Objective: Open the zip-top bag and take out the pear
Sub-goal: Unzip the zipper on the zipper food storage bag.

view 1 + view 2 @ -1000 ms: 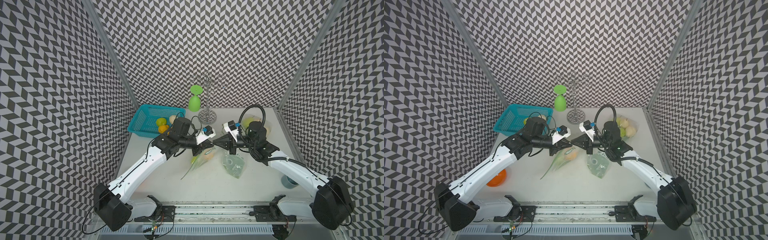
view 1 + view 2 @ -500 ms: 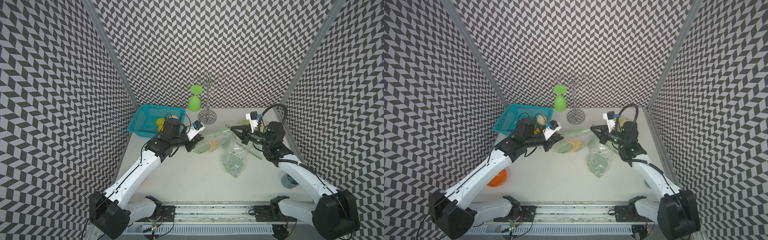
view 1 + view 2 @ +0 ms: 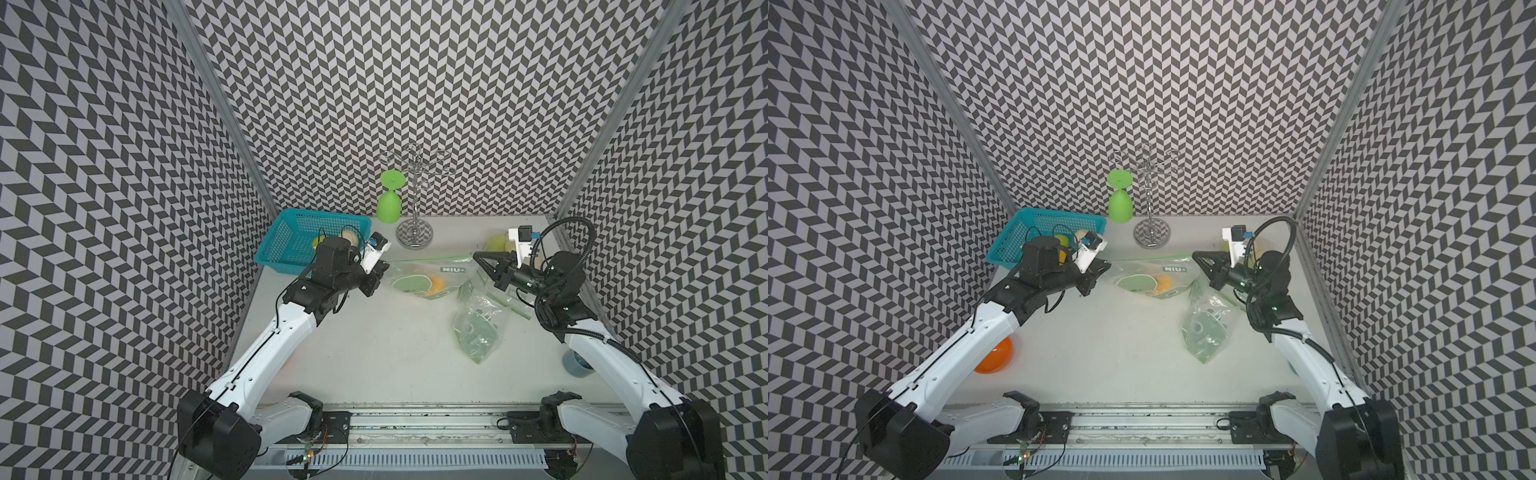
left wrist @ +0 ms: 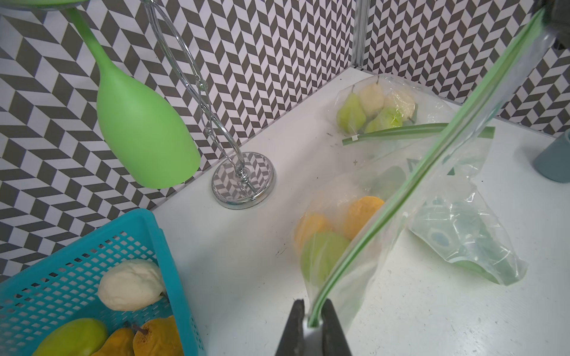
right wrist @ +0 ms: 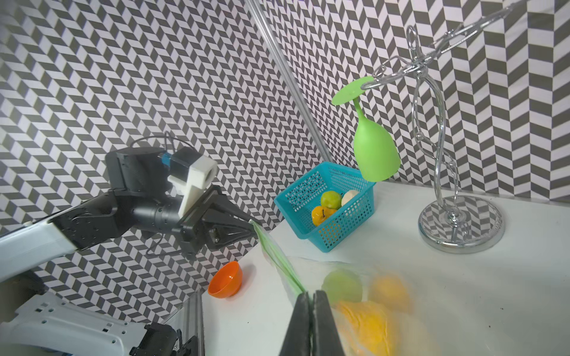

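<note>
Both ends of one clear zip-top bag (image 3: 419, 268) are pinched, and we see its top edge drawn straight. The left gripper (image 4: 313, 323) has its black fingers clamped on one end of the green zip strip (image 4: 398, 200); the right gripper (image 5: 312, 320) has its fingers pressed flat together on the other end. Below the strip, midway between the two sets of fingers, the pear (image 4: 365, 212) sits inside the bag: yellow-orange, smooth, rounded, softened by glossy film. A green rounded patch lies beside it; fruit or print, we cannot tell. The bag's body sags to the matte white table (image 3: 374, 353). Near the right fingers, on the table, lies a crumpled bag (image 3: 478, 332), clear with green print. Just beside the left fingers stands a teal plastic basket (image 3: 276, 249) with perforated walls, holding cream, green and orange fruit. Farther back, between both sets of fingers, a chrome wire rack (image 3: 414, 235) on a round mirrored base carries a matte green goblet (image 3: 388, 210) upside down. Behind the right fingers rests a third bag (image 4: 430, 106) of pale and green pears. Well apart from the left fingers sits a glossy orange bowl (image 3: 994, 355).
</note>
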